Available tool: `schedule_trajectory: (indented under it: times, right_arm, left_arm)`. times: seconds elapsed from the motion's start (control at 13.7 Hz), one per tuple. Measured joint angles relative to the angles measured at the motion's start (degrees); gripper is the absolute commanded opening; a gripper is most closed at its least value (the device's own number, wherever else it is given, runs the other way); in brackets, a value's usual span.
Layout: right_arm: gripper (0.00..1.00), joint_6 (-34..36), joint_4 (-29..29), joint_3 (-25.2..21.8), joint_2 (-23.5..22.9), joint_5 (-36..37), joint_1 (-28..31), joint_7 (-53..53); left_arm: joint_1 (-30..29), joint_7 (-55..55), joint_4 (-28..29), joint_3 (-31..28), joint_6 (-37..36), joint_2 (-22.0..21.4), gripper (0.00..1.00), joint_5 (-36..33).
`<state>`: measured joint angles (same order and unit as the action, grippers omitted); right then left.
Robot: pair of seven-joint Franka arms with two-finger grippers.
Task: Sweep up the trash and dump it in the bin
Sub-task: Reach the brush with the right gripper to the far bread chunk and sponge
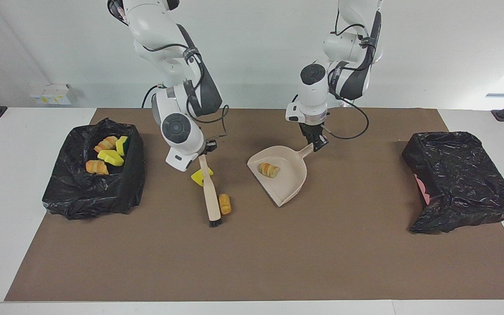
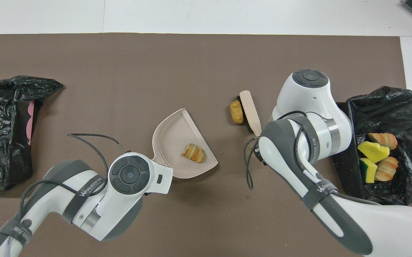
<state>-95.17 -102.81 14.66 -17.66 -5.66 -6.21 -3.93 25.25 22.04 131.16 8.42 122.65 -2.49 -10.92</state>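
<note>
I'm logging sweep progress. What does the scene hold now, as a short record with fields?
right gripper: shut on beige brush
brush bristles: against tan bread roll on the brown mat
yellow sponge chunk: beside the brush handle
left gripper: shut on beige dustpan
dustpan contents: one striped croissant
black-lined bin, right arm's end: holds several trash pieces
black-lined bin, left arm's end: no trash visible

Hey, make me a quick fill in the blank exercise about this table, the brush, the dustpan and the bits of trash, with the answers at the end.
1. The left gripper holds the handle of the ____.
2. The right gripper holds the ____.
3. The piece lying in the dustpan is a striped ____.
4. The bread roll lies on the mat beside the brush, touching its ____ end.

Answers: dustpan; brush; croissant; bristle
</note>
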Motion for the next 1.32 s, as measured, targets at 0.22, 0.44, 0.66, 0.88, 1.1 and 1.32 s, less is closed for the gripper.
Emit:
schedule_trajectory:
  times: [0.22,0.44,0.66,0.88,1.1,1.32]
  right_arm:
    - [0.00,0.0,-1.1,0.1,1.0,-4.5,-5.3,-1.3]
    - [0.00,0.3,-2.4,0.1,3.0,-6.8,-9.9,-1.5]
    - [0.00,4.6,-2.5,0.1,6.7,-9.6,-11.4,-1.6]
    - [0.00,10.5,-2.5,-0.3,11.0,-10.4,-8.1,-1.6]
    - [0.00,16.1,-2.6,-0.8,13.4,-10.4,-2.3,-1.6]
    - [0.00,12.6,-5.2,-1.4,13.6,-6.0,2.3,-4.7]
  left_arm:
    - [0.0,-0.2,0.0,0.0,-0.2,0.0,0.00,0.0]
    - [0.0,1.0,0.3,-0.1,-0.1,0.3,0.00,0.0]
    - [0.0,7.1,0.3,-0.4,0.8,1.1,0.00,0.0]
    - [-0.1,11.4,0.3,-0.5,1.7,1.7,0.00,0.0]
    - [-0.5,15.5,0.1,-0.6,2.6,2.0,0.00,0.0]
    - [-0.8,16.4,-1.7,-0.7,1.7,3.2,0.00,0.0]
